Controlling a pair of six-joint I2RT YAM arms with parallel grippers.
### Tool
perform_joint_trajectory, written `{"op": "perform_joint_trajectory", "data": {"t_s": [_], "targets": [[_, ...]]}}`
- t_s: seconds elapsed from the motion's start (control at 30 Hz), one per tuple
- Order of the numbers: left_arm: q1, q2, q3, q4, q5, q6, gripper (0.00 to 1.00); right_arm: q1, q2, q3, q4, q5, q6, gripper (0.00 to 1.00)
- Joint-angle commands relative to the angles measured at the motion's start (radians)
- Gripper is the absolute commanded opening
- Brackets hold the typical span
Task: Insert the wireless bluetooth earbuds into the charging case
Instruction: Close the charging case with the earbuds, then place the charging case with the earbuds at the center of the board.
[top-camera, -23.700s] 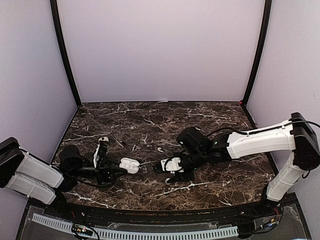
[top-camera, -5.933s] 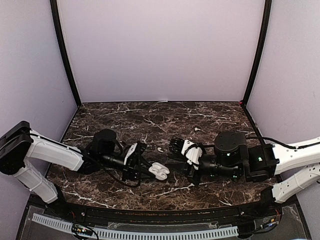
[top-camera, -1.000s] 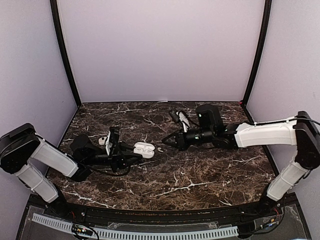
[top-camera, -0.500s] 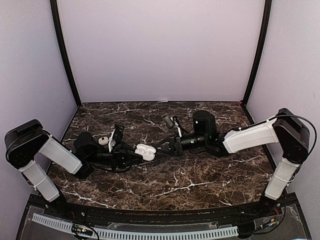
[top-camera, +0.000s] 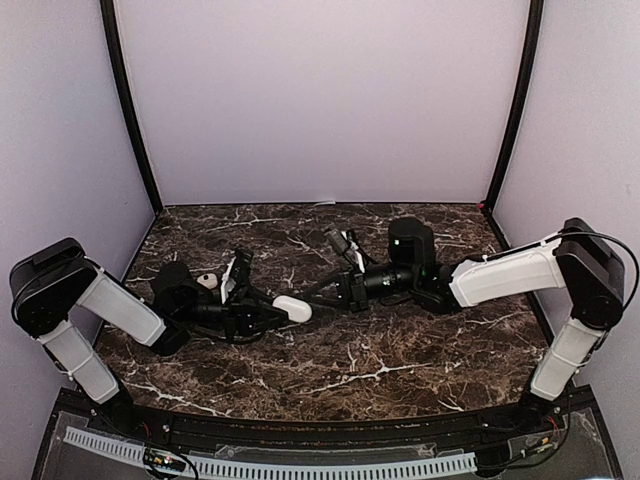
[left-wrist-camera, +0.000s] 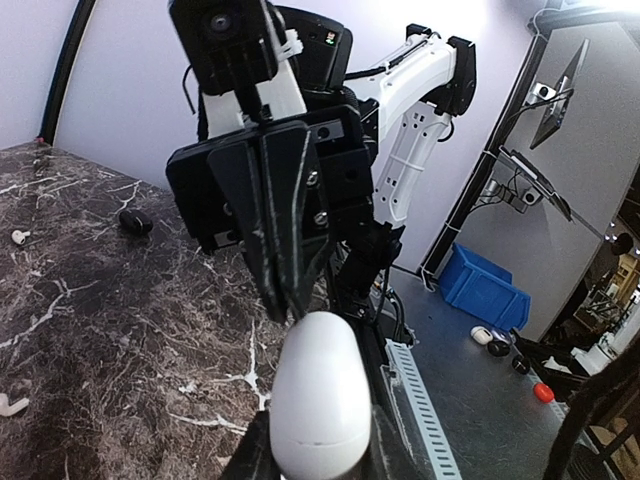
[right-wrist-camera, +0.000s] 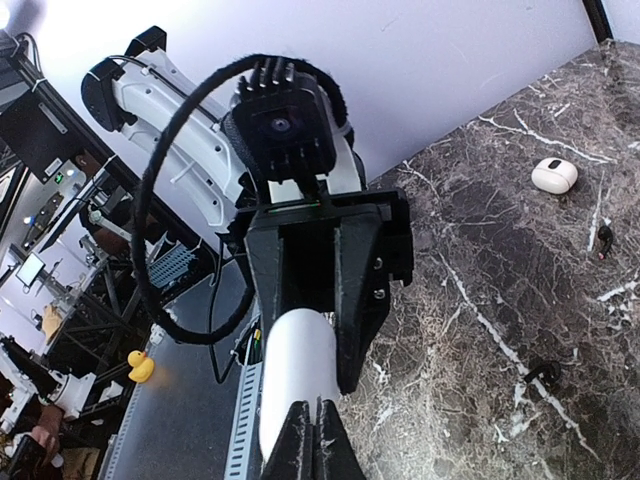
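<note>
Near the centre of the tabletop (top-camera: 420, 365) the left gripper (top-camera: 272, 314) clamps the closed white charging case (top-camera: 294, 309); the right gripper (top-camera: 324, 296), pinched shut, meets its end.

glossy white oval plastic charging case (top-camera: 291, 309), plain. dark brown marble-look table (top-camera: 400, 360), thin white veining. black left gripper (top-camera: 268, 315), black right gripper (top-camera: 318, 297). pale lilac walls (top-camera: 320, 100). blue plastic bin (left-wrist-camera: 483, 290). yellow rubber duck (right-wrist-camera: 141, 366).

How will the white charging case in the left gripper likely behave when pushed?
The charging case looks smooth, glossy and egg-shaped, so it may well slip or pivot in the left gripper. It seems a rigid shell, unlikely to flex. The shut right gripper could skid off its rounded end.
</note>
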Motion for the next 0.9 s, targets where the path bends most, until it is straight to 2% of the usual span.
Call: {"op": "perform_joint_trajectory", "data": {"t_s": [0.0,0.17,0.33,0.67,0.77,0.87], "targets": [[0.005,-0.003,0.023,-0.023,-0.009,0.023,0.0,0.011,-0.055,0.001,-0.015,0.01,-0.05,0.0],[0.006,-0.018,0.012,-0.037,-0.026,0.053,0.0,0.01,-0.127,-0.029,-0.096,0.127,-0.111,0.0],[0.006,-0.038,0.009,-0.084,-0.049,0.095,0.0,0.013,-0.223,-0.103,-0.113,0.236,-0.164,0.12],[0.006,-0.079,-0.008,-0.116,-0.061,0.154,0.0,0.034,-0.29,-0.109,-0.26,0.274,-0.299,0.3],[0.006,-0.079,-0.007,-0.119,-0.057,0.157,0.0,0.043,-0.299,-0.112,-0.276,0.287,-0.316,0.39],[0.006,-0.077,-0.007,-0.117,-0.056,0.154,0.0,0.061,-0.313,-0.111,-0.302,0.326,-0.352,0.53]]}}
